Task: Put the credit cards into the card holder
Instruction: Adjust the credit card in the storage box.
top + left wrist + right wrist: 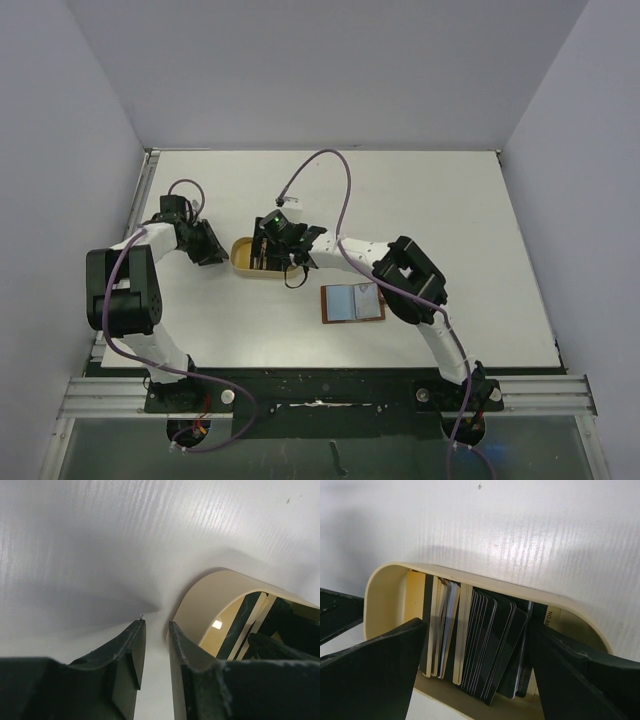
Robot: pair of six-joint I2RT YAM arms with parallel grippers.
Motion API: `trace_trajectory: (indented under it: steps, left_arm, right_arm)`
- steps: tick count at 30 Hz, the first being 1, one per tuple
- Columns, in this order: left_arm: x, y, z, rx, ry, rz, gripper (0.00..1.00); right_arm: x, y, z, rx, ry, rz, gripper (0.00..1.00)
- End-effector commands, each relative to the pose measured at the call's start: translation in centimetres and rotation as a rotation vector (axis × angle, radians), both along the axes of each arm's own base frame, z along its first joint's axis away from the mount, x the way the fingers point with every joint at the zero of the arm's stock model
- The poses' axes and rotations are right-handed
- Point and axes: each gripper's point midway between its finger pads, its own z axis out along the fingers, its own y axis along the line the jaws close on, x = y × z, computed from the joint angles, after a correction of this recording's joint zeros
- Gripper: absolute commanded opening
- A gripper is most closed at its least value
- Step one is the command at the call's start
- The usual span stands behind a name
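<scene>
1. Credit cards (485,645), thin dark and pale rectangles, stand on edge in the tan round-ended tray (385,595), centre-left on the white tabletop (450,220).
2. Your right hand (477,630) is spread wide astride them, pinching nothing.
3. Your left hand (156,630), narrowly parted and empty, sits beside the tray's end.
4. The brown leather card holder (353,302) lies open at lower right, so most of the loading looks undone.
</scene>
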Motion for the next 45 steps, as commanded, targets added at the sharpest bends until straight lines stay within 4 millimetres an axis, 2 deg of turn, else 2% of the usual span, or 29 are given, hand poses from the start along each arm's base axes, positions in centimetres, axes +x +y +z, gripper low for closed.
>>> trace_trajectory:
  steps: [1,15,26,31,36,45]
  left_arm:
    - [1.8,-0.4,1.6,-0.031,-0.087,-0.025,0.24]
    - [1.9,-1.2,2.0,-0.05,-0.104,-0.044,0.23]
    - [2.1,-2.0,2.3,-0.065,-0.114,-0.048,0.22]
    - [2.3,-2.1,2.7,-0.061,-0.123,-0.043,0.22]
    - [2.4,-2.0,2.9,-0.06,-0.128,-0.037,0.22]
    - [2.6,-2.2,2.6,-0.066,-0.124,-0.037,0.22]
  right_arm:
    - [-0.1,3.2,4.8,0.253,-0.035,0.07,0.82]
    - [-1.3,5.8,8.3,0.456,-0.069,0.191,0.77]
    - [-1.4,5.9,10.3,0.523,-0.124,0.222,0.74]
    - [-1.4,5.9,10.3,0.525,-0.124,0.219,0.69]
    - [-1.0,5.4,8.4,0.482,-0.077,0.182,0.66]
    - [-1.1,6.0,9.4,0.54,-0.102,0.214,0.58]
